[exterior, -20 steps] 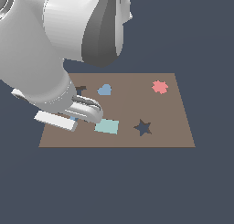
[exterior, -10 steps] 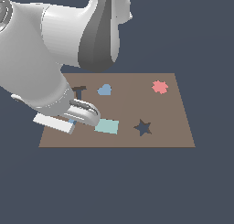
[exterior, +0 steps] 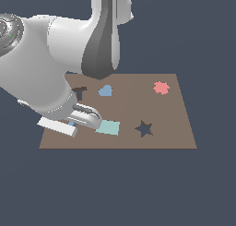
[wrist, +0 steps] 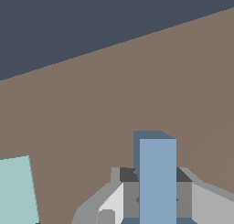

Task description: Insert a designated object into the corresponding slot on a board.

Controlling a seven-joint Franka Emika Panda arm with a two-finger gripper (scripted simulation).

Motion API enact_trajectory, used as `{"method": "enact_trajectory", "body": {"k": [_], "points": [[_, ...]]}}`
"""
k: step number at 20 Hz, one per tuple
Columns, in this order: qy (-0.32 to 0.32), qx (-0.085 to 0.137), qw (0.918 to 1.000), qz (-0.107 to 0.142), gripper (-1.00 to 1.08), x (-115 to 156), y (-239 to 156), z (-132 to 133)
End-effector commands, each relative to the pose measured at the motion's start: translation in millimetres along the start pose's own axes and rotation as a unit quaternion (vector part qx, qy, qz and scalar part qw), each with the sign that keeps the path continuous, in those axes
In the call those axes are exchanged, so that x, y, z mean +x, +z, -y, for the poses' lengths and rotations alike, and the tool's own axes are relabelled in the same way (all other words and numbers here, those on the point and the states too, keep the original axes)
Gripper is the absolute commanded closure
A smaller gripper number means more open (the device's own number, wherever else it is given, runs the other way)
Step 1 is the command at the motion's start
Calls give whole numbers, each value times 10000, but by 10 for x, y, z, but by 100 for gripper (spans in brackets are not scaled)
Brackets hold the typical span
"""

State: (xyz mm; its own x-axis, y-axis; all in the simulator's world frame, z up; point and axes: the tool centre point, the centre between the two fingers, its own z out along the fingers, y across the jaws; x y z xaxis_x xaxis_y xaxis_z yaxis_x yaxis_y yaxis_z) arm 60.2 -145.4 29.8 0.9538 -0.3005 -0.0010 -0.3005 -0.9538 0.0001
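Fingers [wrist: 157, 198] pinch the blue T-shaped block [wrist: 157, 173] above the brown board [exterior: 175, 123], beside the teal rectangle [exterior: 108, 127].

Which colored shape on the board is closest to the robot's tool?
The blue T-shaped block, sitting right between the tool's fingers. The teal rectangle lies just beside it; the blue heart and pink piece lie farther off.

1. both views are evenly bright and flat, with no glare.
2. the board [exterior: 152, 114] carries no cast shadows, not even under the arm [exterior: 50, 68].
3. the arm shades smoothly from white to dark grey on the side turned toward the board.
4. edges are crisp, slightly jagged; no blur or edge distortion.
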Motion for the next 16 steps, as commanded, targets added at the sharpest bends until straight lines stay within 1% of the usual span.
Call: {"method": "enact_trajectory", "body": {"k": [1,16], "points": [[0,0,10000,-5,108,3,-1,1],[-45,0,10000,0,108,-18,-32,-1]]}}
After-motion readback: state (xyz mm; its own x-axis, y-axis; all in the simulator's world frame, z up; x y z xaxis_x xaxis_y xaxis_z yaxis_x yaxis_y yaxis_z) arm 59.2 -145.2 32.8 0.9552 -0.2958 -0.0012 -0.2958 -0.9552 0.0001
